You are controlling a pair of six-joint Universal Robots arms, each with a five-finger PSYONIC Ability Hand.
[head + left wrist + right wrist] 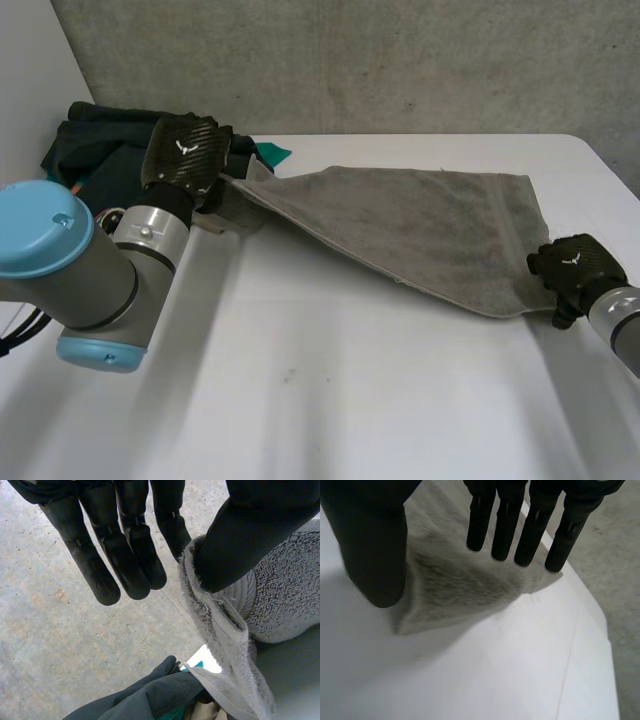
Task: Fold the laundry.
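Left hand: the left hand (185, 150) is up at the back left of the table and has one corner of the towel (420, 225). The thumb (240, 535) is dug into the folded edge and nips it against the nearest straight finger.
Right hand: the right hand (570, 270) sits at the towel's opposite corner, near the table's right edge. Its fingers (507, 525) are straight and spread wide of the thumb (370, 545), poised over the cloth. I can't tell whether they touch it.
Towel: it stretches corner to corner between the two hands, lifted at the left end and lying on the table at the right.
Surface: a white table (330, 380).
Room: a grey concrete wall (400, 60) stands behind. A pile of dark clothes (95, 150) is heaped just behind the left hand.
Look: grey terry cloth with a hemmed border, lying mostly flat.
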